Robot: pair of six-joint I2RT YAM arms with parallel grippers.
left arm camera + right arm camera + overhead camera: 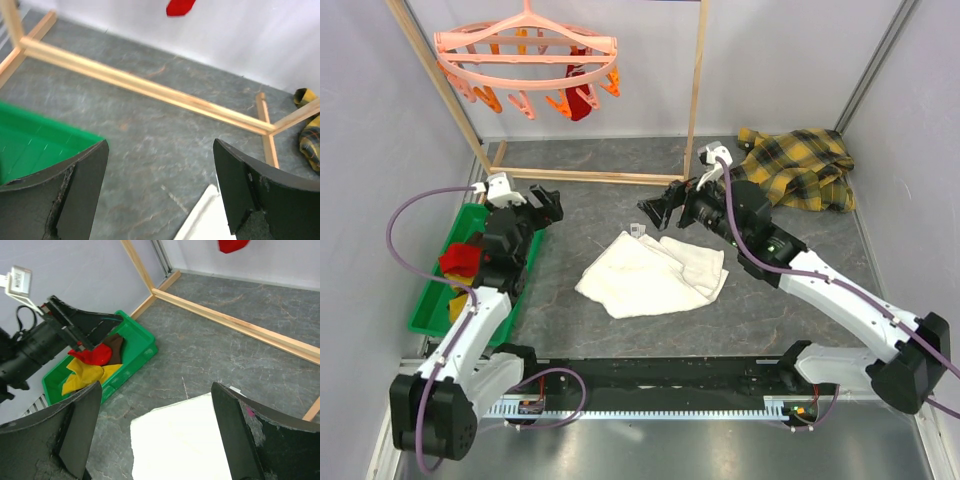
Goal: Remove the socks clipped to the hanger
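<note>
Two sit well above the bench (570, 325): the left end effector (548, 206) and the right end effector (658, 212), both spread wide, holding nothing; some socks (460, 262) lie in the green bin (423, 312); one red sock (582, 100) hangs far up on the hanger (525, 45); a hard tug might swing it away.

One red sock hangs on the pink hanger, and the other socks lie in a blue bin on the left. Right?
No: the bin is green, not blue, as the top view shows. One red sock does hang on the pink hanger, and the other socks lie in that bin on the left.
</note>
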